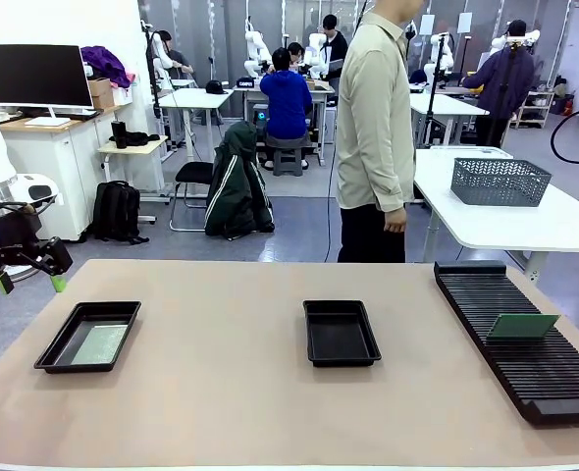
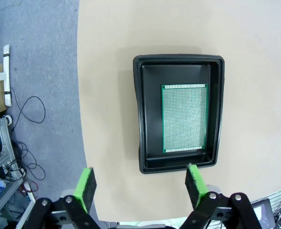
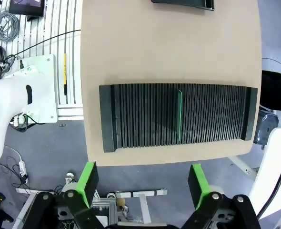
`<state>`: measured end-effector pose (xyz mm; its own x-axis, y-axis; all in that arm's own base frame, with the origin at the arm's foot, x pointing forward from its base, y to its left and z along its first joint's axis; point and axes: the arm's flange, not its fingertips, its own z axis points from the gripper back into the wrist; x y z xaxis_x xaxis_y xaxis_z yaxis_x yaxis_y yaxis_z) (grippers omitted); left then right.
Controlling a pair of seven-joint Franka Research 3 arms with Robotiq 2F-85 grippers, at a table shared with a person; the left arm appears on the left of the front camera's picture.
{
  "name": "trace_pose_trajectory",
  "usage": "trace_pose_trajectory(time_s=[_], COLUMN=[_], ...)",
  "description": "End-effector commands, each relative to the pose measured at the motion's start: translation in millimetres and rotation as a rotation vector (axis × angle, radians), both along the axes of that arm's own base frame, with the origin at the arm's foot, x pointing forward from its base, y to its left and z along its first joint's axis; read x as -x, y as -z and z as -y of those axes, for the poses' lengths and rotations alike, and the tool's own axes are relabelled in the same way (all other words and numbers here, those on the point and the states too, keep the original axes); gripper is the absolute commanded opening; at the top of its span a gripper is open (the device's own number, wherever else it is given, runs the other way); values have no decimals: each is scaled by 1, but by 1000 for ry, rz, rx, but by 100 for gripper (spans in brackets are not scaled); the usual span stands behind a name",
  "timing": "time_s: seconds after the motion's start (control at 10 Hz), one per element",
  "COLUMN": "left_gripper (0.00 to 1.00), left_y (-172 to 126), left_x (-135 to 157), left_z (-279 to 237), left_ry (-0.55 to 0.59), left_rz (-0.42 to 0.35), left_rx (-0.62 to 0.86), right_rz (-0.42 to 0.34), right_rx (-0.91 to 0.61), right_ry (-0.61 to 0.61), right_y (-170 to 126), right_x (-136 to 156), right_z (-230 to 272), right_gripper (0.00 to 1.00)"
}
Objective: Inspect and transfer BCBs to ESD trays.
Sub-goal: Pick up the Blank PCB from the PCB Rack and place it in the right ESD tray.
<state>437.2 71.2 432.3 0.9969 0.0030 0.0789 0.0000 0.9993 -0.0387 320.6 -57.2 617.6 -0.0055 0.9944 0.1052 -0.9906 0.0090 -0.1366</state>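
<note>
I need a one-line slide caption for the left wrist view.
Open left gripper pointing at a shallow black plastic tray holding one flat green circuit board.

Bright, even, seemingly overhead light; soft shadows, sharp focus, wide-angle edge distortion.

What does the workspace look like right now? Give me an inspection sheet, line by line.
Surface: tan table, no spills seen.
Job's things: one BCB flat in left ESD tray; middle ESD tray empty; second BCB upright in slotted rack.
Clutter: nothing seen.
Grippers: left gripper open, near left tray; right gripper open, facing rack; both empty.
Cables: loose cables on floor.
Surroundings: person at far side; mesh basket on white table.
</note>
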Motion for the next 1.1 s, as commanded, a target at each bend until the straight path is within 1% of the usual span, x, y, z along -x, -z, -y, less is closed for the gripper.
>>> trace_pose_trajectory(time_s=[0.0,0.1,0.4,0.5,0.6,0.8,1.0], left_gripper=[100,100,100,100,100,100,100], left_y=[2,2,2,2,2,2,2], left_x=[1,1,1,1,1,1,1], left_z=[0,0,0,0,0,0,0], left_ry=[-1,-1,-1,-1,-1,-1,-1], left_rz=[10,10,10,10,10,10,10], left_rx=[-2,-2,-2,-2,-2,-2,-2], right_rz=[-3,0,1,-2,-30,-18,-12], right_rx=[-10,0,2,1,-1,13,24], right_ry=[0,0,-33,-46,-60,-109,-129], right_y=[1,0,32,44,63,91,118], right_x=[0,0,-17,-23,-31,-41,-53], right_z=[-2,0,0,0,0,0,-1], right_gripper=[100,100,100,100,100,100,100])
